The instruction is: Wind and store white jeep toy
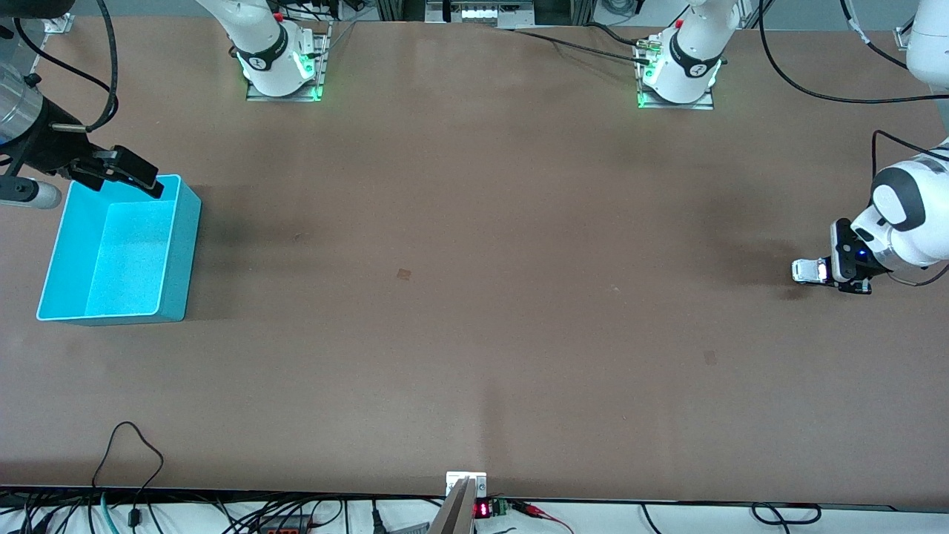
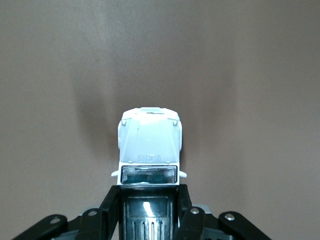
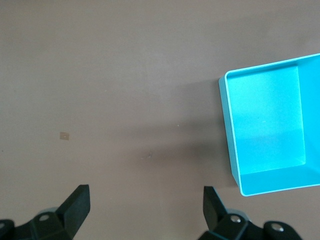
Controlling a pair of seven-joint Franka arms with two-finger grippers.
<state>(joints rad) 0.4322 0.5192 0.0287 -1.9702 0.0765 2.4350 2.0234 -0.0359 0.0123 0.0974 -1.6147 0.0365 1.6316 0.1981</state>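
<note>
Holding the small boxy white jeep toy [image 1: 809, 270] by its dark-roofed cab, the left gripper [image 1: 819, 271] is clamped tight on both sides, with the bonnet poking out past the fingertips [image 2: 116, 200]. In the front view that pair sits at about three o'clock, low over the bare brown tabletop [image 1: 474, 297] at the left arm's end, with a shadow just beneath; whether the wheels touch the surface cannot be told. The open cyan plastic bin [image 1: 185, 245] stands at about nine o'clock, well apart from the toy, at the right arm's end. The right gripper [image 1: 126, 172] hangs over the bin's rim at its twelve o'clock side, fingers spread wide and holding nothing; that arm waits.

Risks from here, as I judge them: the grip covers only the rear of the toy, so a hard drag to wind it could pivot the toy out of the jaws. Too little downward pressure would let the wheels skid rather than wind. A wound toy released carelessly could run off the table, and the long carry to the bin crowds the waiting right gripper.
</note>
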